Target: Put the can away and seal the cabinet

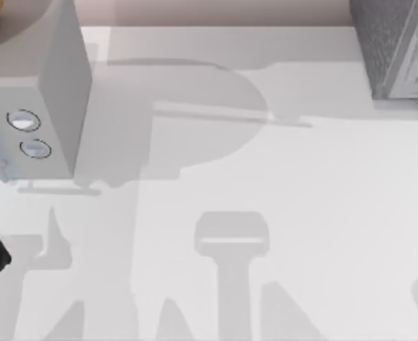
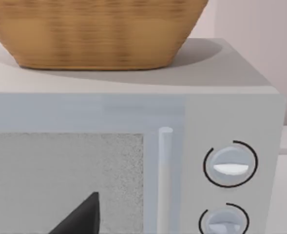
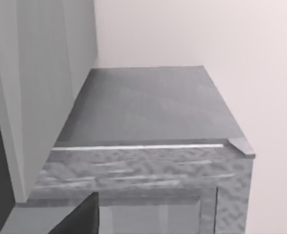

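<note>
One microwave (image 1: 49,92) stands at the table's (image 1: 279,234) left edge, a woven basket (image 2: 94,34) on top and two knobs (image 2: 230,164) beside its door. The left end effector (image 2: 80,218) faces that door. The grey speckled cabinet (image 1: 397,46) sits at the far right, with the right end effector (image 3: 80,218) near its top. Whether either end effector is wide or narrow cannot be told.

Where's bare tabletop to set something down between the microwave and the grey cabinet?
The tabletop is bare across the whole middle and front, from the microwave at far left to the grey cabinet at far right; only shadows lie there. The two far corners are taken. A wicker basket sits on the microwave's top.
</note>
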Controlling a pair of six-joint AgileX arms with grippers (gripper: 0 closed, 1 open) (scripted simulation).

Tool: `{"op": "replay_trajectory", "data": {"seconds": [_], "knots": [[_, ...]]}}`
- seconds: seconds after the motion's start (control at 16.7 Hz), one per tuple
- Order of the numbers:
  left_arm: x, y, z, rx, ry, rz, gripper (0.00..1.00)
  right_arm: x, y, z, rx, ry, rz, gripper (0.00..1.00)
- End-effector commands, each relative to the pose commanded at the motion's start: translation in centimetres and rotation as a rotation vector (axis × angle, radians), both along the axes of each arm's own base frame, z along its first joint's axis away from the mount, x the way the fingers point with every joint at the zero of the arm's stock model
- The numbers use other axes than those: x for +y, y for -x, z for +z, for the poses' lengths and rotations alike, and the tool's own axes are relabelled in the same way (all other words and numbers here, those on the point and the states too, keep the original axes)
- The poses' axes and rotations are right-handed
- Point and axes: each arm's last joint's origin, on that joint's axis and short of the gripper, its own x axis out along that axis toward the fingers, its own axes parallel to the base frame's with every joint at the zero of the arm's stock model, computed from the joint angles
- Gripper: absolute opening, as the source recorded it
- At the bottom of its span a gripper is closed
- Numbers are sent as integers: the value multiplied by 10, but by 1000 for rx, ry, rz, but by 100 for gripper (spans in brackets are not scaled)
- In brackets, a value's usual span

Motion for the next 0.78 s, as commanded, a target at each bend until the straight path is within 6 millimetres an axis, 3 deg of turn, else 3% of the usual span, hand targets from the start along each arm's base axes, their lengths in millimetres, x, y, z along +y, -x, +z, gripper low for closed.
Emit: {"op": "replay_trajectory", "data": {"seconds": [0.36,0.78], "knots": [[0,0,0,0,0,0,100,50,-40,4,-11,7,5,100],[0,0,0,0,0,0,100,113,-62,11,-46,25,-6,100]]}}
